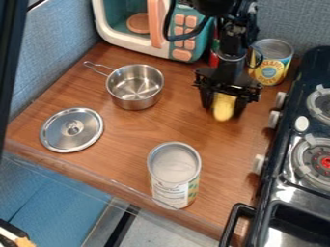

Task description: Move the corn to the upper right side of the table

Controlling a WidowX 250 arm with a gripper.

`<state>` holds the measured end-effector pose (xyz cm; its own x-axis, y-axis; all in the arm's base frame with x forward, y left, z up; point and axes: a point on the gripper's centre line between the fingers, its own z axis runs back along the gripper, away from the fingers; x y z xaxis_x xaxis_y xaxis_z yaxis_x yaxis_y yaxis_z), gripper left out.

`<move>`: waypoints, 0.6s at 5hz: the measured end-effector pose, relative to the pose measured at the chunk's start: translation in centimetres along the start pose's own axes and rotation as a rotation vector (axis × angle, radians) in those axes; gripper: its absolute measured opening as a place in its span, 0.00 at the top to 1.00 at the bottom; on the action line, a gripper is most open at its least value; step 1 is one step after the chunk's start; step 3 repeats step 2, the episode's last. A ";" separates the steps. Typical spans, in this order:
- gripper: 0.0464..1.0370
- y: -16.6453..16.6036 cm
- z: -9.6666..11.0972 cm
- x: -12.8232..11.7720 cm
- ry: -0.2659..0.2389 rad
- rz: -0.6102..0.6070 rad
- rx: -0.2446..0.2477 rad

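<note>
My gripper (224, 109) hangs over the right part of the wooden table, in front of the toy microwave's right end. It is shut on the yellow corn (224, 106), which sits between the two black fingers with its lower end pointing down toward the table. The corn's upper part is hidden by the gripper. Whether its lower tip touches the wood, I cannot tell.
A can (271, 61) stands behind and right of the gripper, a steel pot (135, 87) to its left. A lid (71, 130) lies at left, another can (174, 174) near the front edge. The stove (283, 180) borders the right; the microwave (185, 54) stands behind.
</note>
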<state>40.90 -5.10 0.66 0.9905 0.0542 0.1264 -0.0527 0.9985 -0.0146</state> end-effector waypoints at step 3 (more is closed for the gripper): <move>0.04 0.7 7.0 0.0 -0.087 0.010 -0.077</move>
